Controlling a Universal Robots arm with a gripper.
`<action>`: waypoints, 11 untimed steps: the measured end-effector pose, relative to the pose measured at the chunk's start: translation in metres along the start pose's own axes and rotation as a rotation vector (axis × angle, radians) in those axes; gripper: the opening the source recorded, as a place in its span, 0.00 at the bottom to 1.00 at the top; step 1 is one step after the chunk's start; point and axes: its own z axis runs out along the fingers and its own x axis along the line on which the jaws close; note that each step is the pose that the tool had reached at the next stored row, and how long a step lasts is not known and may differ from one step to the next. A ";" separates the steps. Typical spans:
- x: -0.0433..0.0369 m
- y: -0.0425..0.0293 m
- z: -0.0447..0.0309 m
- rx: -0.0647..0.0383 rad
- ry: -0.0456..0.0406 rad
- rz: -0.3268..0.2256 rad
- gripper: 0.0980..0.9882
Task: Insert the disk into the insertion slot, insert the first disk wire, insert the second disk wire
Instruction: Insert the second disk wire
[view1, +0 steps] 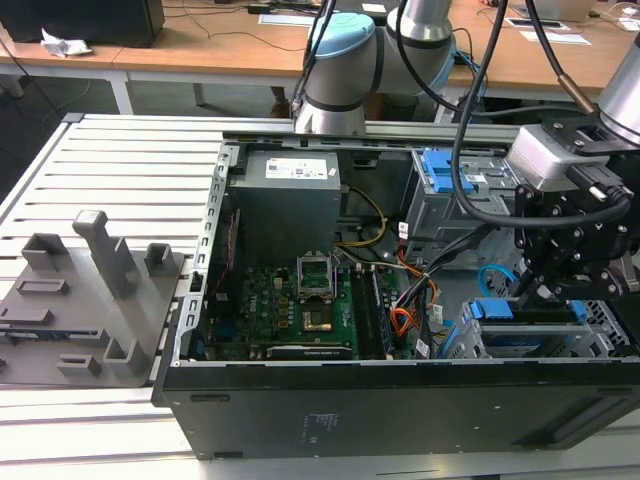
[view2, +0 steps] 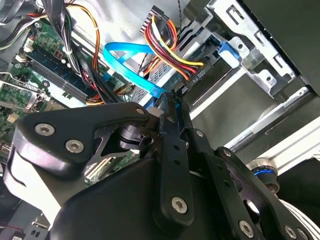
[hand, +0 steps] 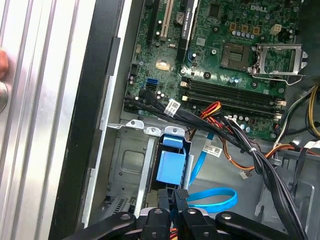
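The disk, in its blue frame (view1: 525, 310), lies inside the insertion slot (view1: 605, 335), the silver cage at the case's front on the exterior view's right. My gripper (view1: 540, 290) hangs just over the cage's inner end. In the second wrist view the gripper (view2: 172, 97) is shut on the small plug of the second disk wire (view2: 127, 57), a looped light-blue cable, close to the disk's end. The first disk wire (view2: 175, 55) runs down to a flat plug (view2: 196, 75) at the disk's edge. In the first wrist view the gripper (hand: 175, 192) sits beside the blue loop (hand: 215, 200) and the blue frame (hand: 172, 167).
The open case holds a green motherboard (view1: 300, 300), a grey power supply (view1: 285, 200) and a taller grey bay with a blue latch (view1: 445, 170). Thick black cable bundles (hand: 240, 140) cross beside the cage. Grey fixtures (view1: 90, 290) stand on the slatted table at the exterior view's left.
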 end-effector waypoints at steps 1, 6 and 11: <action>0.0000 0.0000 0.0000 0.000 -0.0005 0.010 0.07; 0.0000 0.0000 0.0000 -0.003 -0.0037 0.082 0.07; 0.0000 0.0000 0.0000 -0.006 -0.0075 0.167 0.07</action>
